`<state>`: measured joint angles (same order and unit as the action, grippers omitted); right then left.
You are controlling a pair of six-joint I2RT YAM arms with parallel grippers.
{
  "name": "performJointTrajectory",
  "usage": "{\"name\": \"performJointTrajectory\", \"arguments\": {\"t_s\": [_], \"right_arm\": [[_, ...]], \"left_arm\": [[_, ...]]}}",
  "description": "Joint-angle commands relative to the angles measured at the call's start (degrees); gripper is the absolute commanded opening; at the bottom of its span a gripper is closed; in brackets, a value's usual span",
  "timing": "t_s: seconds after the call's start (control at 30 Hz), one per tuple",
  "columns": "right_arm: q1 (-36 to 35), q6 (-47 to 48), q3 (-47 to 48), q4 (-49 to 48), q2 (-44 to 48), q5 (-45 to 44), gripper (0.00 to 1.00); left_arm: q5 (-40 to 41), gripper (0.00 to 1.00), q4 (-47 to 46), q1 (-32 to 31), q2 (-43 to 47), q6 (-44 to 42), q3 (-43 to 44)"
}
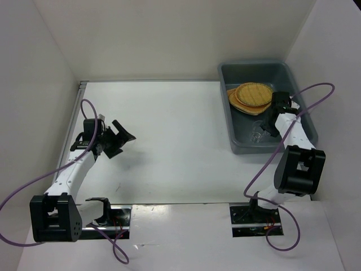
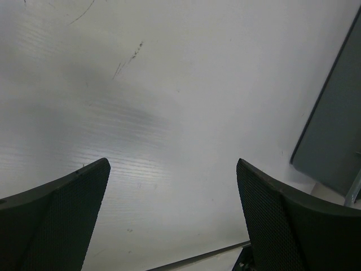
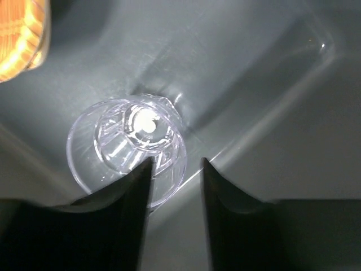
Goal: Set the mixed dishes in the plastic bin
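Note:
The blue-grey plastic bin stands at the back right of the table. Tan-orange woven plates lie stacked in its far half; one's edge shows in the right wrist view. The clear ribbed cup stands upright on the bin floor, faintly visible from above. My right gripper is down inside the bin, jaws apart, straddling the cup's rim, left finger over the cup, right finger clear of it. My left gripper is open and empty over the bare table.
White walls enclose the table on the left, back and right. The bin's dark outer side shows at the right of the left wrist view. A purple cable loops from each arm.

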<state>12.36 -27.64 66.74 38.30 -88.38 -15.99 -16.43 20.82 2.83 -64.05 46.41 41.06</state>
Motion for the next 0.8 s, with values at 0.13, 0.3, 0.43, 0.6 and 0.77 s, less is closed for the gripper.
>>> {"name": "performJointTrajectory", "arguments": {"t_s": [0.13,0.3,0.43,0.6,0.77], "right_arm": [[0.4,-0.4,4.7,1.1,12.2,-0.7,0.62],[0.4,0.2,3.2,-1.6,27.4,11.6,0.72],[-0.3,-0.3,-1.6,-3.6,35.5,27.9,0.72],[-7.3,0.2,-8.0,-3.1,42.2,41.6,0.72],[-10.6,3.1,-14.3,-2.0,53.1,48.1,0.72]], "left_arm": [[-2.0,0.99,-1.8,0.3,-1.4,-1.8,1.2],[0.3,0.99,0.4,0.3,-1.4,-4.4,3.3],[0.3,0.99,-0.1,0.3,-1.4,-4.4,3.3],[-0.2,0.99,-0.1,0.3,-1.4,-4.4,3.3],[-0.2,0.99,-0.1,0.3,-1.4,-4.4,2.8]]}}
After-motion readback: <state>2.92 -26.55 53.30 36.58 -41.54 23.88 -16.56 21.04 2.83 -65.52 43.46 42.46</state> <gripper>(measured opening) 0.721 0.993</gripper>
